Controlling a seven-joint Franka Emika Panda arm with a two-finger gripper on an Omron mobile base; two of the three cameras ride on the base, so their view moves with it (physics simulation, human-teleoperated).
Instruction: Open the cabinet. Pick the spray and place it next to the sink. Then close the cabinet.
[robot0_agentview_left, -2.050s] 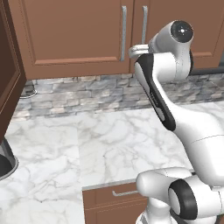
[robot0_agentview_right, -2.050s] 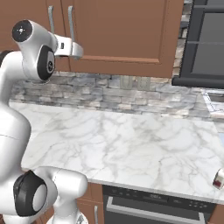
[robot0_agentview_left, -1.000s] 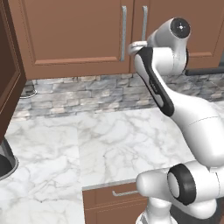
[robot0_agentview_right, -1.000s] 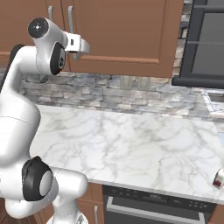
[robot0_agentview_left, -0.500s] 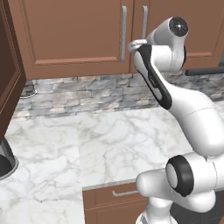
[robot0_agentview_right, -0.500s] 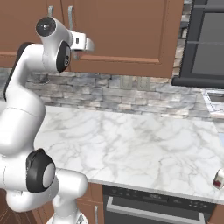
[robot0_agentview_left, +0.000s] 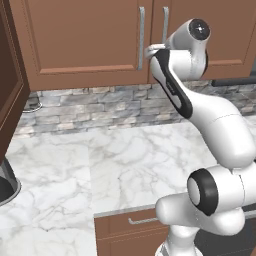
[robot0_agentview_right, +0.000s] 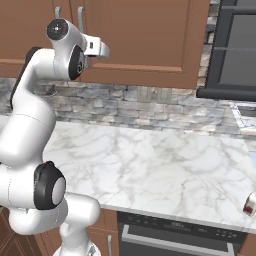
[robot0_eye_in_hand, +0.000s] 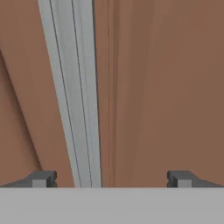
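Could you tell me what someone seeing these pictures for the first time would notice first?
The white arm rears up from in front of the marble counter to the brown cabinet, dominating both base views. In the hand view the gripper has its jaws wide open, with a long silver handle running between them, nearer one fingertip. A dark appliance hangs at the upper right of the right base view.

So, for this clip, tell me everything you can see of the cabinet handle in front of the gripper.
The handle is a long, straight silver bar, metallic-looking, standing vertically on the brown wooden cabinet door beside the seam between two closed doors. In the hand view it runs slightly tilted, between the wide-open gripper's fingertips and nearer the left one. Nothing is clamped on it; contact cannot be told.
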